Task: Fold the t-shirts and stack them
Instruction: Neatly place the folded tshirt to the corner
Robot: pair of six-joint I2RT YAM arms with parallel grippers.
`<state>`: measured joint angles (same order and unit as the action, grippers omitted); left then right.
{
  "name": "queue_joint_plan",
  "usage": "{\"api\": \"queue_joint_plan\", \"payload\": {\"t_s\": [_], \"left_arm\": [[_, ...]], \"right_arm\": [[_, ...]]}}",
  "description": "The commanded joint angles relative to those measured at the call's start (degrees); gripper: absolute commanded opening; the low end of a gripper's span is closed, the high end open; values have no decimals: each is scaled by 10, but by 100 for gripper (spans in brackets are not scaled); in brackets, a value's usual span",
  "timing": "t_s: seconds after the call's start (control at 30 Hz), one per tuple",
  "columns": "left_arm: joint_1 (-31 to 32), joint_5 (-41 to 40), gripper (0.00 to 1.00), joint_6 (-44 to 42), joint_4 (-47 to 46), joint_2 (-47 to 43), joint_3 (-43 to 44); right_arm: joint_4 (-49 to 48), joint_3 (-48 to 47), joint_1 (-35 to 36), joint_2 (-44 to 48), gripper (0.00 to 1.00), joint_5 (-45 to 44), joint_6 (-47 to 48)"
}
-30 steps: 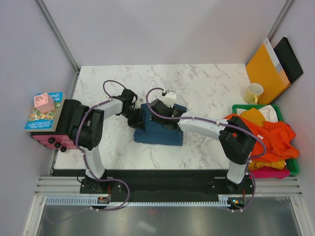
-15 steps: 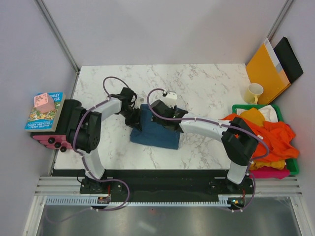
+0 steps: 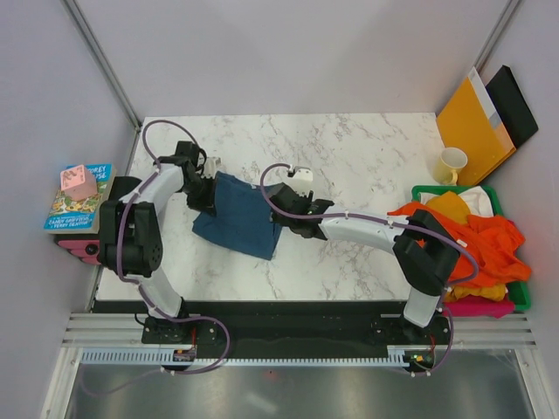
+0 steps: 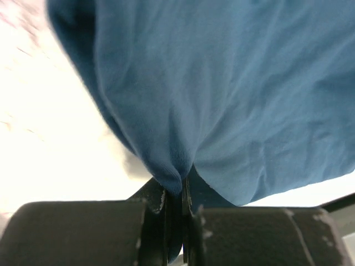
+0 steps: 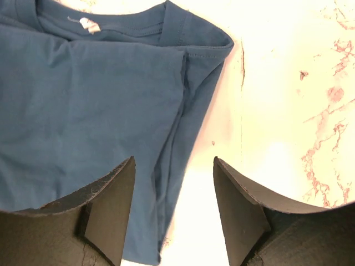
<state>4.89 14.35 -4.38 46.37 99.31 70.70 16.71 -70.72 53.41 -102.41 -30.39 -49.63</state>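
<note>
In left end effector [image 4: 176, 195] grip: blue t-shirt [image 4: 222, 88] fold, pinched

Lettering on the book [image 3: 77, 199] is too small to read.

The left pincer [image 3: 203, 188] has moved toward the book [image 3: 77, 197] and has shut tight on an edge of the blue tee [image 3: 238, 220]. The tee was dragged with it, nearer to the book, and has turned. The right pincer [image 3: 279, 208], before above the tee, now stands at the tee's edge far from the book.
</note>
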Motion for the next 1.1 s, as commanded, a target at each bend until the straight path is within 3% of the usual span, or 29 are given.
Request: {"api": "queue_joint_plan", "payload": {"t_s": [0.0,0.4,0.57,0.7,1.07], "left_arm": [[-15,-15,2,-30,-6,32,64],[-48,-44,2,32,5,184,312],[-95,-57,2,60,25,267,435],[-113,-90,2,50,38,315,527],[-122,-233,2,-24,36,379,639]], "right_arm": [[-18,8,3,29,66,-2,12],[-14,34,2,58,66,-14,22],[-8,40,3,70,66,-20,25],[-3,44,2,77,67,-24,29],[-4,47,3,78,67,-24,25]]}}
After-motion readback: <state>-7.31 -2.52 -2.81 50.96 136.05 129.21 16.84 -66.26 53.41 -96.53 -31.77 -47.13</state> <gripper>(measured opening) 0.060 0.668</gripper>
